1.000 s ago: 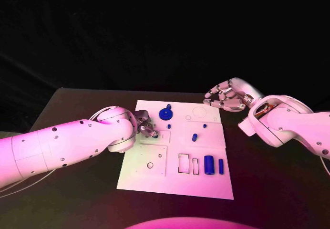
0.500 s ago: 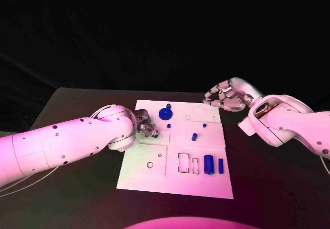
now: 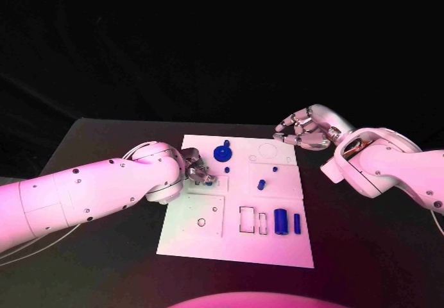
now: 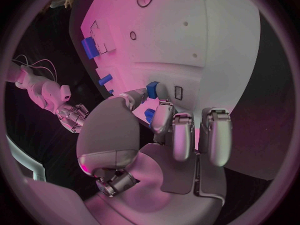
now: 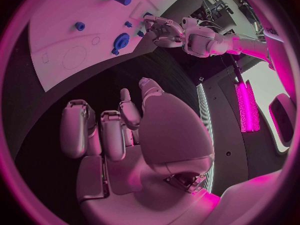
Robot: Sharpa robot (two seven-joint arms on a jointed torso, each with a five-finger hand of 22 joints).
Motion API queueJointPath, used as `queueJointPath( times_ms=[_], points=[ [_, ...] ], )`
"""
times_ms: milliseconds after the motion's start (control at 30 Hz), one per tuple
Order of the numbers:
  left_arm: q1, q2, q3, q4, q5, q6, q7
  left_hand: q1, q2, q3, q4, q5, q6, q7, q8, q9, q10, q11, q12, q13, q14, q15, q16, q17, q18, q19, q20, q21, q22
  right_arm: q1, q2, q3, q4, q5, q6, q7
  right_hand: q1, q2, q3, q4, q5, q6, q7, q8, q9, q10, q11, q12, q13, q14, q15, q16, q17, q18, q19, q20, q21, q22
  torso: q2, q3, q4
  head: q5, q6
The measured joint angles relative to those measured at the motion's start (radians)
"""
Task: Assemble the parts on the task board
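The white task board [image 3: 208,228] lies in the middle of the table. My left hand [image 3: 194,168] hovers low over the board's left side by a square recess [image 4: 179,92]. It pinches a small blue part [image 4: 152,89] between thumb and a finger. A second blue bit [image 4: 149,115] shows just under the fingers. My right hand [image 3: 303,131] hangs beyond the board's far right corner, fingers curled in on nothing. On the board sit a round blue wheel [image 3: 223,153], small blue pegs [image 3: 274,169], a short cylinder [image 3: 262,185] and two longer blue pieces [image 3: 280,222].
Empty rectangular slots [image 3: 248,219] and a round hole [image 3: 202,222] mark the board's near half. Black table [image 3: 102,147] surrounds the board on all sides. From the right wrist, the board [image 5: 62,45] and my left hand [image 5: 164,30] lie ahead.
My left arm has shifted slightly while its hand stays at the same spot on the board with the blue part. The right hand has not moved.
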Motion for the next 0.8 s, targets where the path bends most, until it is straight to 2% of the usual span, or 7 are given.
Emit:
queueJointPath(
  times_ms=[167,600,700,800],
  points=[
    [0.000,0.001,0.000,-0.001,0.000,0.002,-0.001,0.007,0.007,-0.048,0.023,0.000,-0.002,0.002,-0.005,0.001,0.000,0.000,0.000,0.001,0.000,0.000,0.000,0.000,0.000,0.000,0.000,0.000,0.000,0.000,-0.001,0.000,0.000,0.000,0.000,0.000,0.000,0.000,0.000,0.000,0.000,0.000,0.000,0.000,0.000,0.000,0.000,0.000,0.000,0.000,0.000,0.000,0.000,0.000,0.000,0.000,0.000,0.000,0.000,0.0000,0.0001,0.000,0.000],
    [-0.001,0.000,0.000,0.000,-0.001,0.003,-0.001,0.016,0.016,-0.103,0.053,0.000,-0.002,0.002,-0.006,0.005,0.000,0.000,0.004,0.004,0.000,0.000,0.000,0.000,0.000,0.000,0.000,0.000,0.000,0.000,-0.002,0.000,0.001,0.000,0.000,0.000,0.000,0.000,-0.006,0.000,0.000,0.000,0.000,0.000,0.000,0.000,0.000,0.000,0.000,0.000,0.000,-0.004,0.000,0.000,0.000,0.000,0.000,0.000,0.000,-0.0001,0.0000,0.000,0.000],
    [-0.002,-0.001,0.002,0.001,-0.001,0.004,-0.001,0.016,0.016,-0.145,0.066,0.000,0.000,0.004,-0.006,0.009,0.000,0.000,0.004,0.005,0.000,0.000,0.000,0.000,0.000,0.000,0.000,0.000,0.000,0.000,-0.002,0.000,0.001,0.000,0.000,0.000,0.000,0.000,-0.006,0.000,0.000,0.000,0.000,0.000,0.000,0.000,0.000,0.000,0.000,0.000,0.000,-0.004,0.000,0.000,0.000,0.000,0.000,0.000,0.000,-0.0001,0.0000,0.000,0.001],
    [-0.004,-0.002,0.005,0.003,-0.001,0.005,-0.002,0.005,0.027,-0.190,0.073,0.000,0.003,0.007,-0.007,0.010,0.000,0.000,0.004,0.005,0.000,0.000,0.000,0.000,0.000,0.000,0.000,0.000,0.000,0.000,-0.002,0.000,0.001,0.000,0.000,0.000,-0.005,0.005,-0.006,0.000,0.000,0.000,0.000,0.000,0.000,0.000,0.000,0.000,-0.001,0.000,0.000,-0.004,0.000,0.000,0.000,0.000,0.000,0.000,0.000,-0.0005,0.0000,0.001,0.002]
  ],
)
